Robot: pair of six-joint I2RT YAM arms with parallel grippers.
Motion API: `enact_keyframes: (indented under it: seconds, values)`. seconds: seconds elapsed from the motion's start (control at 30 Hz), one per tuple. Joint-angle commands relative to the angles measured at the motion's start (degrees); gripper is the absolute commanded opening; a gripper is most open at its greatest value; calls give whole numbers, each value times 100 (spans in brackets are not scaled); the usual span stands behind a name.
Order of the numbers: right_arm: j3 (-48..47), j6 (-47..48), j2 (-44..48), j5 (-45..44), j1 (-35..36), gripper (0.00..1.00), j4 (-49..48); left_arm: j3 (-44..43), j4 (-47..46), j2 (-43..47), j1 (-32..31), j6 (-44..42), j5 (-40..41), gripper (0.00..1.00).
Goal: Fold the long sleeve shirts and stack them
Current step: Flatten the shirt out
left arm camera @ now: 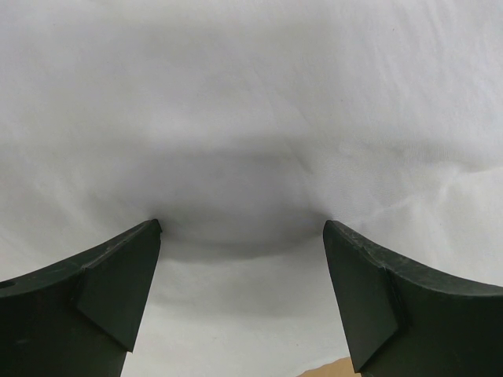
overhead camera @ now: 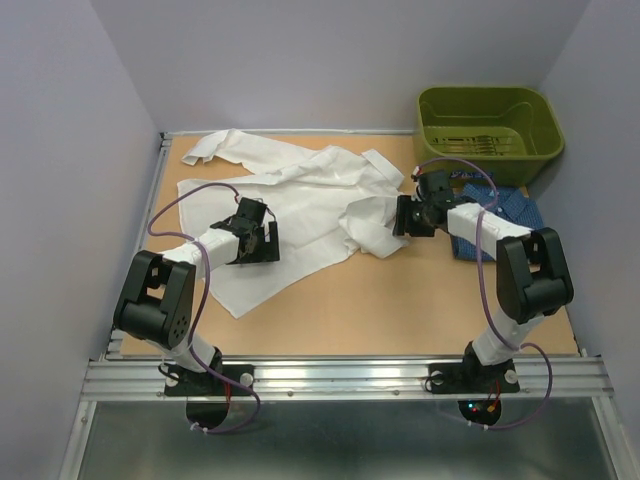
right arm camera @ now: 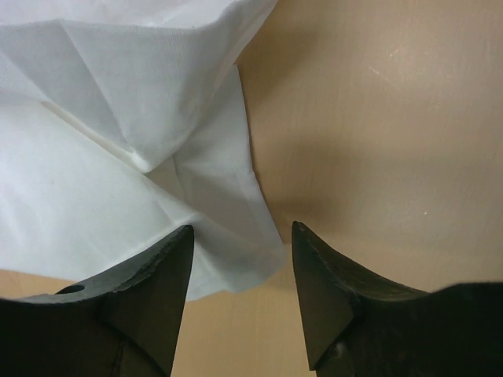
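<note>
Two open, empty grippers: left gripper (left arm camera: 242,224) above the body of the plain white collared cloth shirt (overhead camera: 300,195), right gripper (right arm camera: 243,226) nearer its folded-over edge (right arm camera: 228,196), which lies at 9 o'clock from it in the top view.

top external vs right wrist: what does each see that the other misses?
Top external only: the olive bin, the dark blue shirt near it, and the left hand over the white shirt. Right wrist only: close up, a folded corner of the white shirt shows in the gap of the open right hand, not gripped. Both: white shirt, right hand, bare table.
</note>
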State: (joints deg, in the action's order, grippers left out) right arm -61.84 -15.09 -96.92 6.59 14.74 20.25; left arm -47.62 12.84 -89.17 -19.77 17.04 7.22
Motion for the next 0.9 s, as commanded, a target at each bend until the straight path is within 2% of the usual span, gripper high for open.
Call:
enact_keyframes:
  seconds: [0.0,0.03,0.13,0.17,0.33,0.47,0.6,0.7,0.87]
  values:
    - [190,217,-107,377,-50,55,-610,51,-19,215,8,28,-28,96]
    - [251,226,-116,422,-59,47,-619,51,-18,215,0,28,-28,96]
    - [339,244,-99,571,-59,38,-636,42,-18,207,-1,28,-28,96]
    - [401,252,-46,667,-59,32,-636,42,-27,207,-1,28,-19,96]
    - [612,287,165,870,-51,19,-636,42,-18,180,-1,28,-19,96]
    - [779,331,218,897,-59,1,-636,33,-18,189,-1,28,-28,96]
    - [867,332,586,827,-59,0,-627,59,-27,207,-1,45,-10,96]
    - [736,121,1367,355,-50,0,-453,51,-19,207,-9,45,7,96]
    - [-90,-133,2185,-578,-51,1,1031,24,-1,207,-9,37,33,96]
